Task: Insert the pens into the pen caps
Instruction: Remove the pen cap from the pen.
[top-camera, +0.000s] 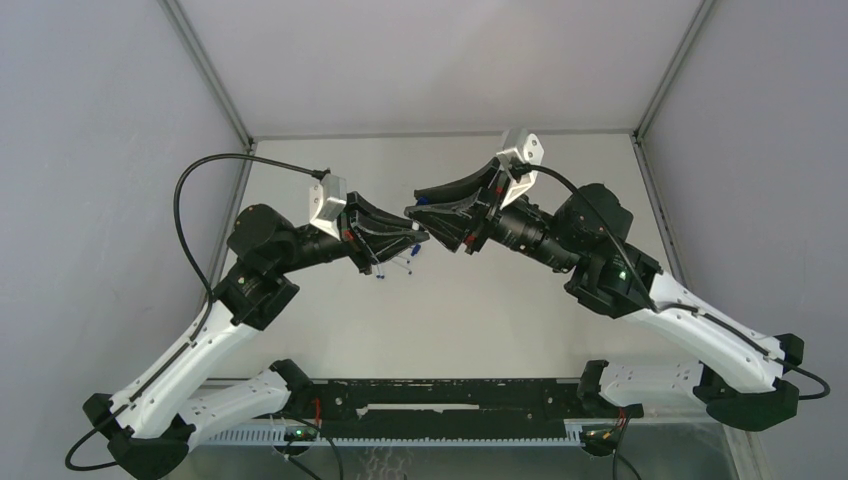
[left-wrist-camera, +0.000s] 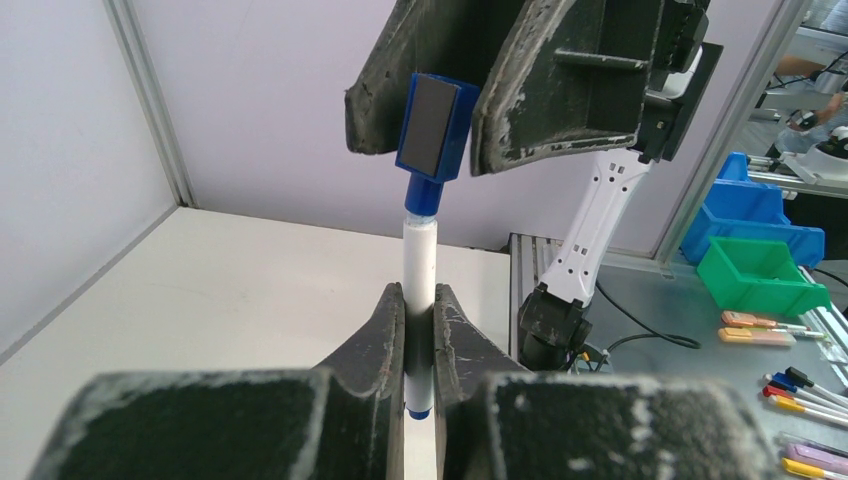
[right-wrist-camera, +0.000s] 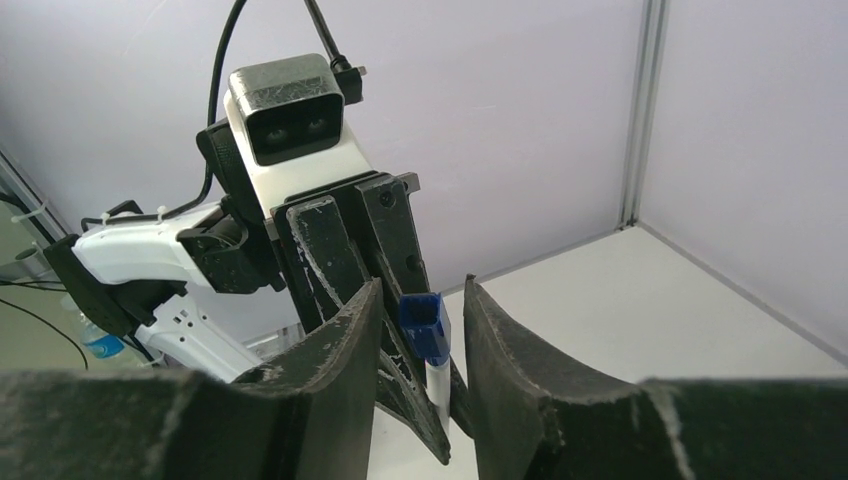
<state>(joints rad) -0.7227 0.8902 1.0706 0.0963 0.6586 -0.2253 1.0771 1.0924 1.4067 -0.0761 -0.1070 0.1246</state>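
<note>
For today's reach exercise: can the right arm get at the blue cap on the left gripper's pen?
Likely yes: the right gripper stands open around the blue cap; nothing blocks it.

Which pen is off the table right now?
The pen clamped in the left tool, upright, a blue cap on its top end. The other pens lie on the table by that tool.

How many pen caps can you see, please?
1 clearly: the pen cap sits on the pen held by the left hand, between the fingers of the right hand. Blue specks on the table may be more.
</note>
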